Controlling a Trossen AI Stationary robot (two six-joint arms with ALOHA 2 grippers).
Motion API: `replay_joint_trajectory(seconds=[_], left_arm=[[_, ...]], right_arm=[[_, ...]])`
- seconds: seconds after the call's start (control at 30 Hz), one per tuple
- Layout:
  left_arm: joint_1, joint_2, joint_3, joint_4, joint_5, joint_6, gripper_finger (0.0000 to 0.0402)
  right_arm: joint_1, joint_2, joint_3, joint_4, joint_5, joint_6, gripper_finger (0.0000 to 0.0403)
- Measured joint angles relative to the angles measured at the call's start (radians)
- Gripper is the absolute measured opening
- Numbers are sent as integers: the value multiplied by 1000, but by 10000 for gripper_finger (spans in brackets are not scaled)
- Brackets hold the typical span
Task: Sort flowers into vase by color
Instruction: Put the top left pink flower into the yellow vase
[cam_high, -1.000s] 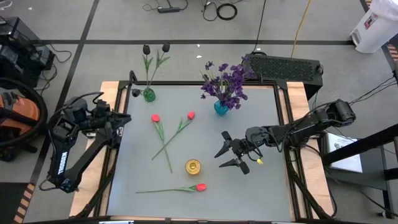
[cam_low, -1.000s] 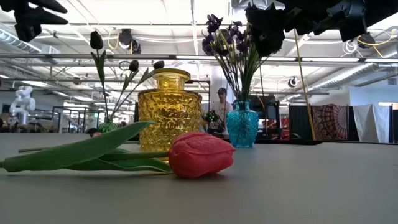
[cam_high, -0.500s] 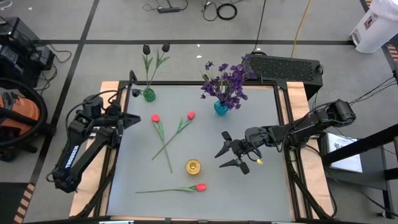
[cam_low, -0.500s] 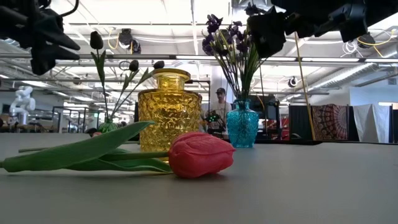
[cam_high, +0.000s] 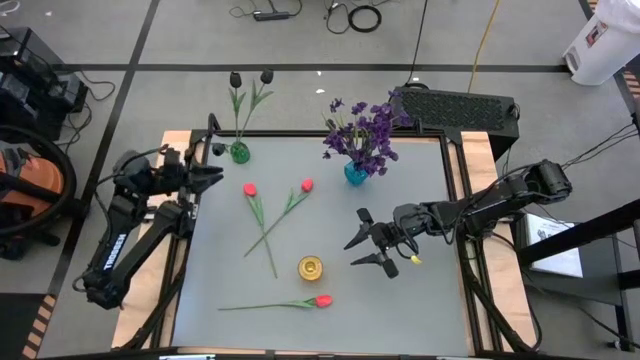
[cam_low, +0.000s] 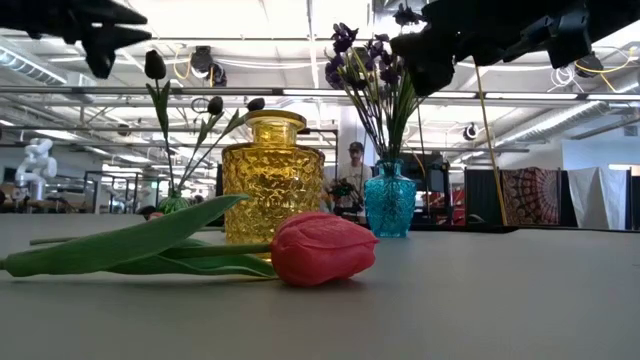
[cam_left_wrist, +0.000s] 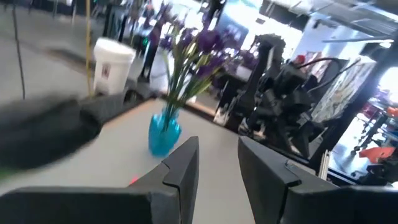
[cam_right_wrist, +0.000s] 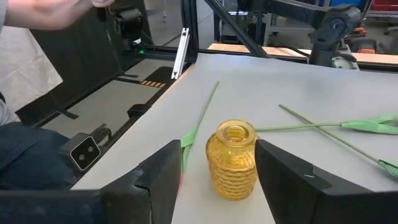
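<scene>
Three red tulips (cam_high: 307, 185) lie loose on tabletop (cam_high: 420, 300) near yellow vase (cam_high: 310, 267). Right claw (cam_high: 372, 250) spread wide, empty, beside it. Left claw (cam_high: 213, 174) parted, empty, at left edge.

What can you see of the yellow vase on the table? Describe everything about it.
The yellow vase looks like amber glass with a bumpy, ribbed surface, a short neck and an open round mouth. It stands upright and empty on the grey table, touching nothing but the tabletop. A red tulip lies near it, and the right pincer hovers open beside it.
</scene>
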Motion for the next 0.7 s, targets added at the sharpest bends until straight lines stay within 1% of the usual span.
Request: replay_joint_trajectory(seconds=[0.1, 0.3, 0.4, 0.47, 0.53, 0.6, 0.7], left_arm=[[-19, 0, 0, 49, 0, 1, 118], [-53, 0, 0, 54, 12, 44, 118], [-74, 0, 0, 54, 52, 74, 118], [-91, 0, 0, 54, 99, 74, 118], [-113, 0, 0, 54, 168, 46, 118], [-140, 0, 0, 54, 212, 7, 118], [-185, 0, 0, 54, 220, -22, 118]], right_arm=[[0, 0, 0, 0, 0, 7, 196], [0, 0, 0, 0, 0, 23, 196], [0, 0, 0, 0, 0, 23, 196], [0, 0, 0, 0, 3, 23, 196], [0, 0, 0, 0, 30, 23, 196], [0, 0, 0, 0, 77, 23, 196], [0, 0, 0, 0, 148, 23, 196]])
